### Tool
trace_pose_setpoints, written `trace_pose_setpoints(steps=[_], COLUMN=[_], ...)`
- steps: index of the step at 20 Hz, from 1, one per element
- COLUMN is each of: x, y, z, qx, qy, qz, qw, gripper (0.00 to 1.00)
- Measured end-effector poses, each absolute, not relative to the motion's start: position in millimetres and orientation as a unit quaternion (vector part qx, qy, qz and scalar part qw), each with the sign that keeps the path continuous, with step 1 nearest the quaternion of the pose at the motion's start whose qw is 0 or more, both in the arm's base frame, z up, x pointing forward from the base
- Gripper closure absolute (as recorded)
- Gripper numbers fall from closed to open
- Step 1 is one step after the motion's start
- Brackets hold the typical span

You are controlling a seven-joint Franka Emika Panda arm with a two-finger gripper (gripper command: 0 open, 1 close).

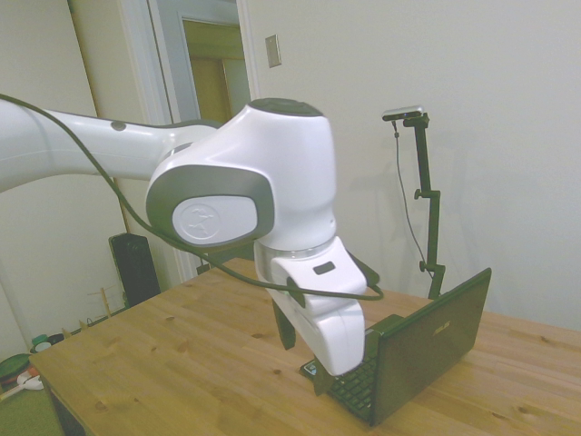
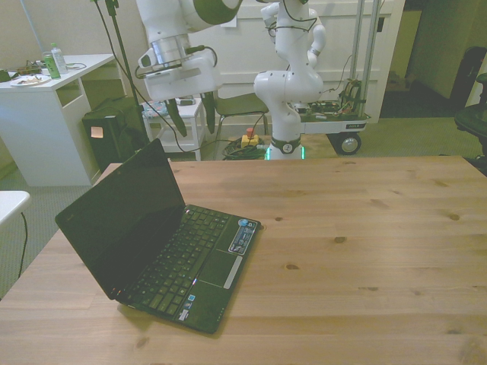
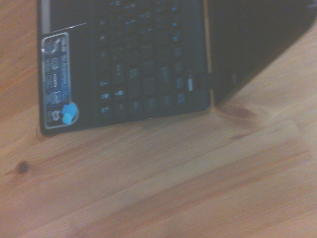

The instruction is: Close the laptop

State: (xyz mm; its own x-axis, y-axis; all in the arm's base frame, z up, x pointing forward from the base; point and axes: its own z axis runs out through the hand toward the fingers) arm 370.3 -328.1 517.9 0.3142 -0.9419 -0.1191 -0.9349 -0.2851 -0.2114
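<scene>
Laptop (image 2: pixel 163 243) stood open on the worktop (image 2: pixel 365 243); gripper (image 2: pixel 190 114) hovered by its side end, jaws spread, empty, not yet behind the lid to push.

Bare table (image 2: pixel 365 228) beside the laptop (image 2: pixel 163 239); its upright lid (image 2: pixel 122 213) (screen dark) blocks one side.

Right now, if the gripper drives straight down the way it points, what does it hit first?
Probably the laptop. The gripper points down with fingers apart, and the wrist view looks onto the keyboard's end, the hinge and bare table, so it may land on wood beside it. Depth is unclear.
</scene>
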Motion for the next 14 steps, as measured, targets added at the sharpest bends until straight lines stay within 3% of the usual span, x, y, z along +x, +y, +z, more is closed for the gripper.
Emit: trace_pose_setpoints(steps=[14], x=[369.1], y=[-469.0], z=[519.4], qx=[-0.746], qy=[0.650], qz=[0.025], qw=[0.142], gripper=[0.00])
